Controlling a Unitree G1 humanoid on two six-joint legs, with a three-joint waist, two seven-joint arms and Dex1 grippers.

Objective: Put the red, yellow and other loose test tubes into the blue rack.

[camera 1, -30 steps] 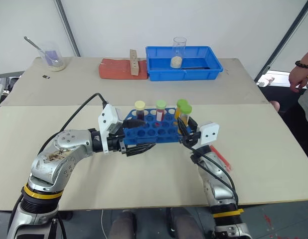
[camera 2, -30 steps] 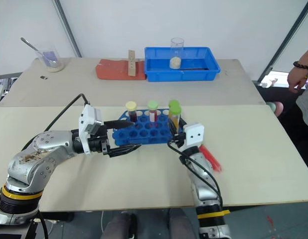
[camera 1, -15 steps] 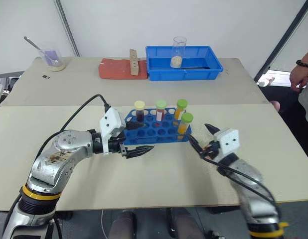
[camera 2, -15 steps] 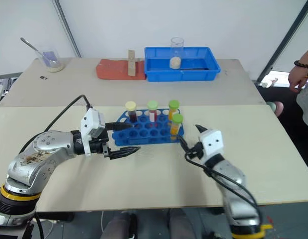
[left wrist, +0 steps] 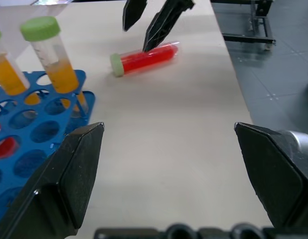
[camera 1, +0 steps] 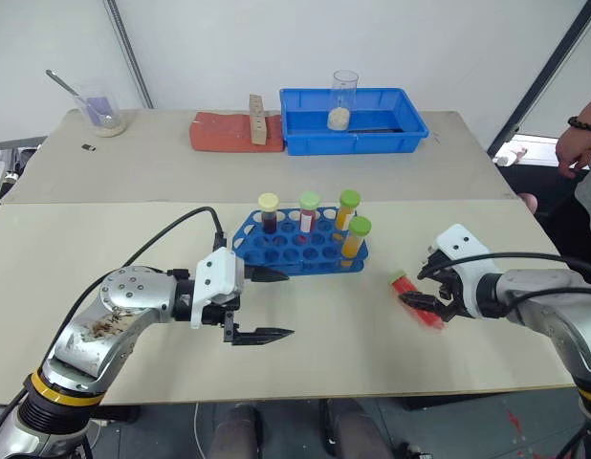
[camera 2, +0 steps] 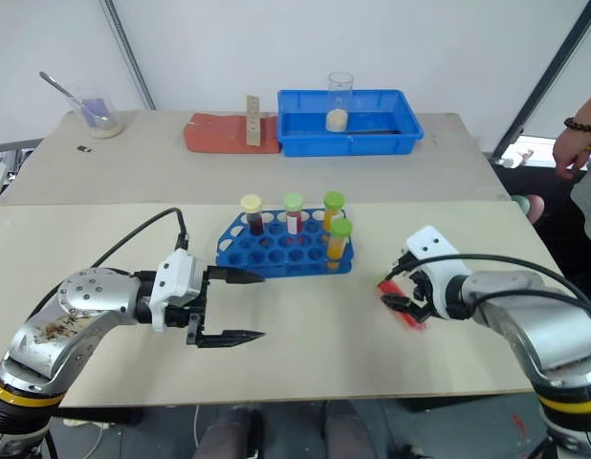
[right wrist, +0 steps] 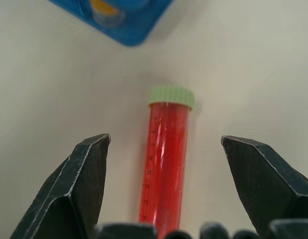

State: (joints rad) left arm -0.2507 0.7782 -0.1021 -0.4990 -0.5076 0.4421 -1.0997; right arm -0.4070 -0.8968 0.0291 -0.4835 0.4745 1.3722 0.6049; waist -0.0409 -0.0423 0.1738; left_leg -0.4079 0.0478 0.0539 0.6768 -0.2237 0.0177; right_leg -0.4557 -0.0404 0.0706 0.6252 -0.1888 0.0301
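Observation:
The blue rack [camera 1: 300,251] stands mid-table and holds several upright tubes: a dark red one with a pale-yellow cap [camera 1: 268,212], a red one with a green cap [camera 1: 309,210] and two yellow-orange ones with green caps [camera 1: 349,207] [camera 1: 358,235]. One loose test tube [right wrist: 164,159], bright red with a green cap, lies flat on the table to the right of the rack. My right gripper [camera 1: 417,290] hangs open just over it, a finger on either side, apart from it. At the rack's front left, my left gripper [camera 1: 288,304] is open and holds nothing.
At the back stands a deep blue tray [camera 1: 405,124] with a glass beaker [camera 1: 343,100] in it. Left of it are a red slab [camera 1: 219,132] with a wooden block [camera 1: 258,120]. A beaker with a spoon [camera 1: 102,110] is back left. A person's arm [camera 1: 575,143] shows at the right edge.
My right gripper let go of the yellow-orange tube now in the rack's front right, opened, and swung right over the lying red tube. My left gripper drew back from the rack.

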